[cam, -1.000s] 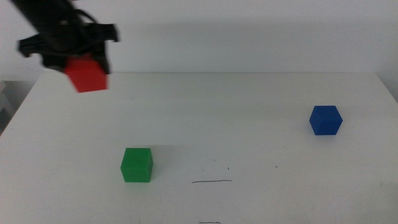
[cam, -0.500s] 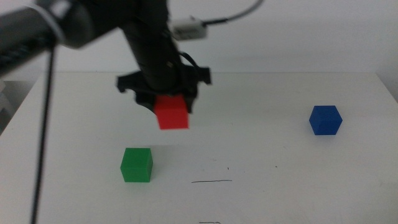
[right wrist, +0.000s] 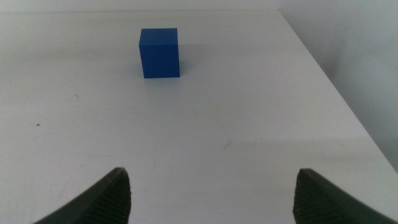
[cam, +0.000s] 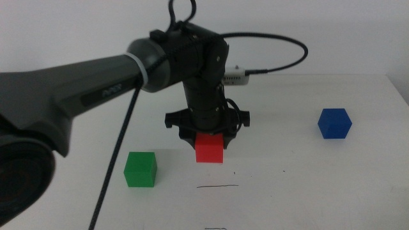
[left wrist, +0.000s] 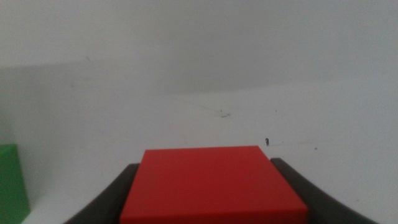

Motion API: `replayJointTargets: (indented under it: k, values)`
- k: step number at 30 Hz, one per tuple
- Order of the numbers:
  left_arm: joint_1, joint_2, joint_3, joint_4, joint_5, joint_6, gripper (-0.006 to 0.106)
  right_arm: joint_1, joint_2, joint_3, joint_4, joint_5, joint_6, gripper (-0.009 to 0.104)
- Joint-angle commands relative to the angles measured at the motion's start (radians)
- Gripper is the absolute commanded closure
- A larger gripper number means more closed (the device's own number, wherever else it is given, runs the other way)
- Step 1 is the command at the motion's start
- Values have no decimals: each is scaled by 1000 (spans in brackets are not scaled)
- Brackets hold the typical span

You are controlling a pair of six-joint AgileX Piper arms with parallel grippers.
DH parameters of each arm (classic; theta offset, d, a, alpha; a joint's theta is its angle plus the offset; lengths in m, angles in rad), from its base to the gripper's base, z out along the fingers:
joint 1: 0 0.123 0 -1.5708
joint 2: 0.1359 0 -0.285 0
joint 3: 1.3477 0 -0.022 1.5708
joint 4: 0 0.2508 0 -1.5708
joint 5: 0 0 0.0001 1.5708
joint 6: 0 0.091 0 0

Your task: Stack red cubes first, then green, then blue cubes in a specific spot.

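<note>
Left end effector (cam: pixel 209 142) is clamped on the red cube (cam: pixel 209 149) just behind the black pen line (cam: pixel 217 186), so dropping it now probably misses, while the right end effector (right wrist: pixel 211 193) idles wide open.

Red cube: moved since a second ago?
Yes. The red cube, held by the left gripper, went right and down toward the black pen line.
</note>
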Motion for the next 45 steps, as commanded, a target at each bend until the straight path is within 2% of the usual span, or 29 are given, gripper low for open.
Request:
replayJointTargets:
  k: [1, 14, 30, 37, 45]
  values:
    - [-4, -40, -23, -16, -22, -17, 93, -7, -15, -5, -12, -58, -11, 28]
    - [-4, 32, -23, -93, -42, 13, 93, -7, -15, -5, -12, -58, -11, 28]
    - [-4, 99, -23, -96, -78, 18, 93, -7, -15, -5, -12, -58, -11, 28]
    - [-4, 102, -23, -140, -66, 18, 93, -7, -15, -5, -12, -58, -11, 28]
    - [-4, 102, -23, -145, -31, 14, 93, -7, -15, -5, -12, -58, -11, 28]
